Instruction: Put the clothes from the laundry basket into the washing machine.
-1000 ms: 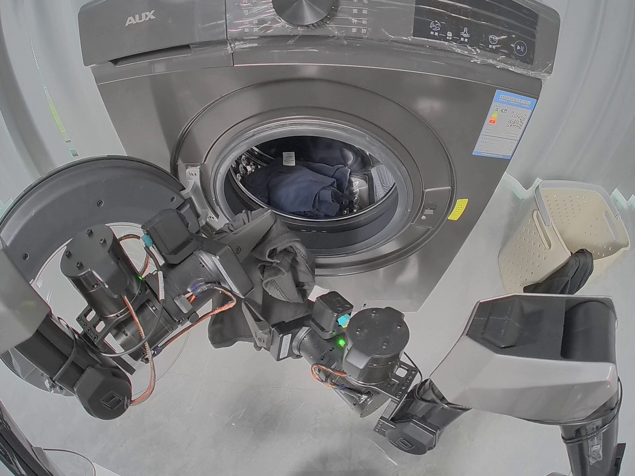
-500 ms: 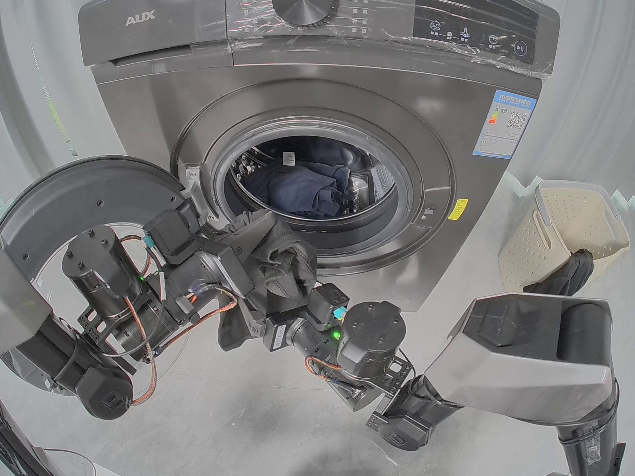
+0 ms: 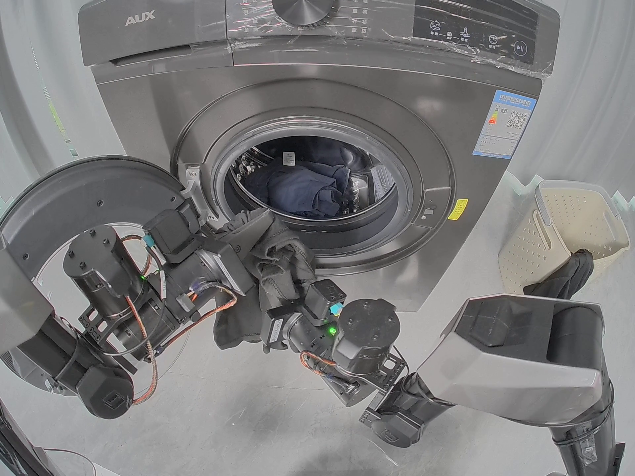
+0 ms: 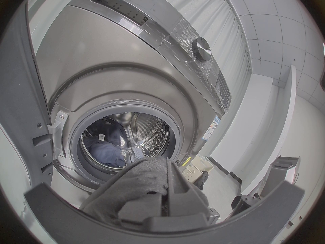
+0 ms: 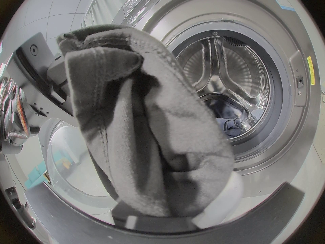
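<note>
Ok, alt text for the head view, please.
A grey garment hangs bunched between the left end effector and right end effector, in front of the open washing machine, which holds dark blue clothes. A cream laundry basket stands at the right.

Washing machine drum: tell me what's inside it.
Dark blue clothes lie bunched in the drum, a white tag showing on them, with bare steel wall behind. Whatever lies beneath that pile is covered, and the grey garment hides the opening's lower left edge.
</note>
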You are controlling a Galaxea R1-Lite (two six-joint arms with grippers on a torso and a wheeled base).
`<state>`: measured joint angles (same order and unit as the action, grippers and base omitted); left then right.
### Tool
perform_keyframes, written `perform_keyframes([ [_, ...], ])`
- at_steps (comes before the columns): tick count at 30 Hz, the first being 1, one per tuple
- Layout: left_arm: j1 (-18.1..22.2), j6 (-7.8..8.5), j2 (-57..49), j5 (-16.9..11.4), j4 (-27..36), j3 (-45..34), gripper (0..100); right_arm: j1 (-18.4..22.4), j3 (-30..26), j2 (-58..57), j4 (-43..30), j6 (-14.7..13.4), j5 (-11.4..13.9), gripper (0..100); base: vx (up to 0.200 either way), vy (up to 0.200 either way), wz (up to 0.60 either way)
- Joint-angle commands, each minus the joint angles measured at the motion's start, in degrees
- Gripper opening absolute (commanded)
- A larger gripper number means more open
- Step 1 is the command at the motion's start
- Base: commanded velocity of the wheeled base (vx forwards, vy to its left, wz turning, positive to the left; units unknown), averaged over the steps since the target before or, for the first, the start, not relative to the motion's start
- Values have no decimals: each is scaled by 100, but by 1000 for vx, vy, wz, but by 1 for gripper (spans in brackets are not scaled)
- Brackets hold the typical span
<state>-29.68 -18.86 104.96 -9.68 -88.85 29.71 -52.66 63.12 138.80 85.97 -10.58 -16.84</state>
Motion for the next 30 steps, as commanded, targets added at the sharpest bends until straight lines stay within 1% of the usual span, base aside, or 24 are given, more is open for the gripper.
perform_keyframes([
  [1,24,-4,16,1,-1,0,0,-33,-37,-46,16,-5,-13,0,0,0,0],
  [4,77,-4,86,1,-1,0,0,-51,-292,-231,25,-5,-22,0,0,0,0],
  [8,121,-13,104,1,-1,9,0,-51,-977,-776,16,-23,-39,0,0,0,0],
  [10,121,-21,95,-8,-1,0,0,2,-1232,-1039,-19,-40,-30,0,0,0,0],
  [13,112,-30,33,-60,-1,-44,0,54,-1443,-1259,-54,-58,-39,0,0,0,0],
  [14,112,-39,16,-78,-1,-62,100,72,-1531,-1321,-54,-58,-39,0,0,0,0],
  [15,112,-48,7,-78,-1,-70,100,81,-1566,-1338,-54,-58,-39,0,0,0,0],
  [17,130,-232,-2,-25,-1,-70,100,125,-1918,-1611,-54,-67,-39,0,0,0,0],
  [18,130,-259,-2,-25,-1,-79,100,134,-1970,-1663,-54,-67,-39,0,0,0,0],
  [19,138,-329,7,-16,-1,-123,100,151,-2199,-1892,-54,-67,-39,0,0,0,0],
  [20,156,-364,24,-8,-1,-185,100,160,-2410,-2138,-54,-67,-39,0,0,0,0],
  [21,156,-364,33,-8,-1,-194,100,151,-2428,-2173,-54,-67,-39,0,0,0,0],
  [22,191,-382,95,-16,-1,-317,100,160,-2674,-2525,-63,-67,-30,0,0,0,0],
  [24,191,-399,191,-16,-1,-387,100,221,-2867,-2780,-63,-58,-30,0,0,0,0],
  [25,191,-382,271,-16,-1,-396,100,257,-2955,-2868,-63,-58,-30,0,0,0,0],
  [30,209,-373,552,-8,-1,-501,100,353,-3113,-3061,-54,-58,-13,0,0,0,0],
])
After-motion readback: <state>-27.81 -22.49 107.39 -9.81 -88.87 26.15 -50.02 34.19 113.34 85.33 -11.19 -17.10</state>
